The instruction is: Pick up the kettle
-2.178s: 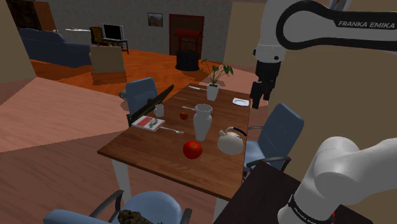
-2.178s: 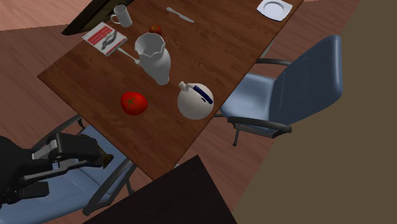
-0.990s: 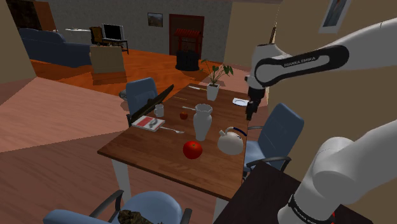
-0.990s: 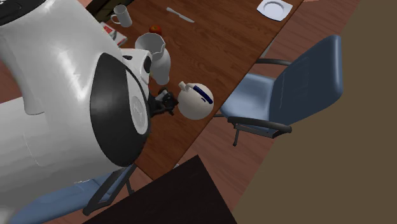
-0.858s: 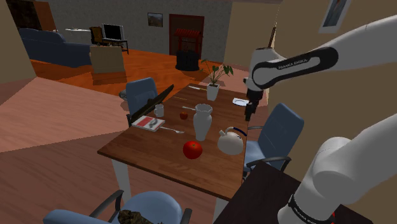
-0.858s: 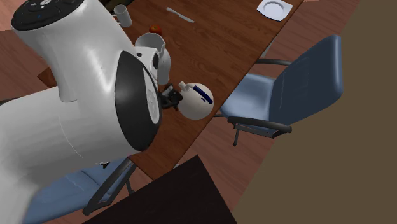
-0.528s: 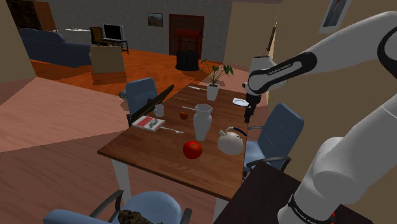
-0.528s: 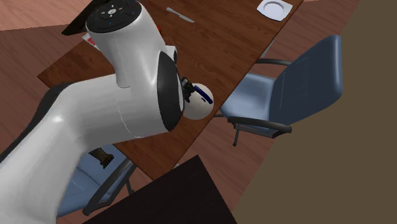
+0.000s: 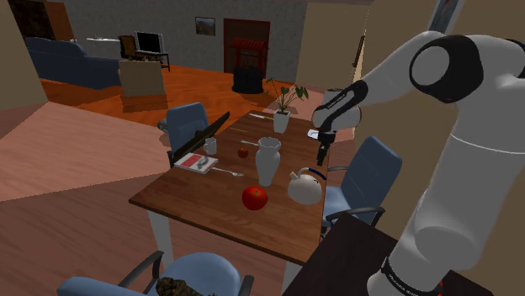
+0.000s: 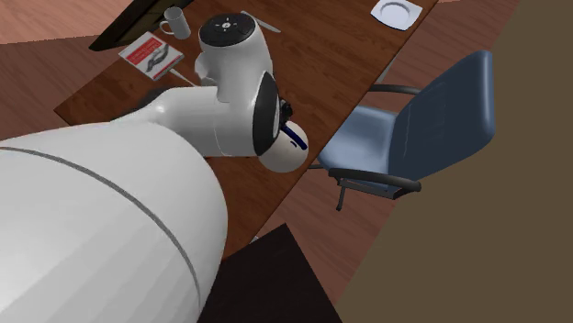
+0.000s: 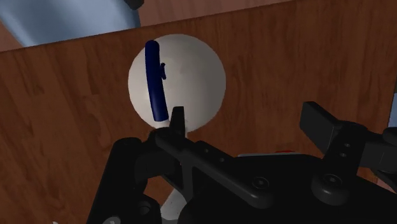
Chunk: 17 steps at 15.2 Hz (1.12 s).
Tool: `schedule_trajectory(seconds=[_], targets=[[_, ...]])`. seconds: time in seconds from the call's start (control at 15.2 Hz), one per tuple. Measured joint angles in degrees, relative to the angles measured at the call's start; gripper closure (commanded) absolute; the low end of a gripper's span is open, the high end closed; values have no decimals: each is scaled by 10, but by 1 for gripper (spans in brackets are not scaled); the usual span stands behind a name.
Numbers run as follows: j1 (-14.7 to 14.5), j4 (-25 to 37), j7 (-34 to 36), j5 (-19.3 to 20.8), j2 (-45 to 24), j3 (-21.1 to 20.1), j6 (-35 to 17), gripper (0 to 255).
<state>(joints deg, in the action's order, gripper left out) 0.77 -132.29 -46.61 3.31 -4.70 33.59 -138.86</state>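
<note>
Table [image 9: 210, 202]: brown wood, I see.
Red fruit [image 9: 255, 198]: on the table, round.
Vase [image 9: 267, 160]: white, upright, near the fruit.
Chair [image 10: 432, 110]: blue, beside the table.

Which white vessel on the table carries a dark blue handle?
The round kettle by the edge of the table; the tall jug and the small mug show no blue.

The kettle [image 9: 304, 188] stands on the table [image 9: 214, 210] near the chair [image 9: 371, 172], jug [image 9: 267, 161] and fruit [image 9: 255, 198] alongside.
</note>
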Motion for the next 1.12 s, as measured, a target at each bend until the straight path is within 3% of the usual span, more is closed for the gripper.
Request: schedule_trajectory(seconds=[0.26, 0.53, 0.73, 1.12], targets=[[36, 62, -97, -89, -107, -20, -35, 0], [84, 145, -165, -151, -204, -58, -43, 0], [117, 198, -200, -177, -260, -81, -46, 0], [134, 211, -216, -196, -299, -100, -72, 0]])
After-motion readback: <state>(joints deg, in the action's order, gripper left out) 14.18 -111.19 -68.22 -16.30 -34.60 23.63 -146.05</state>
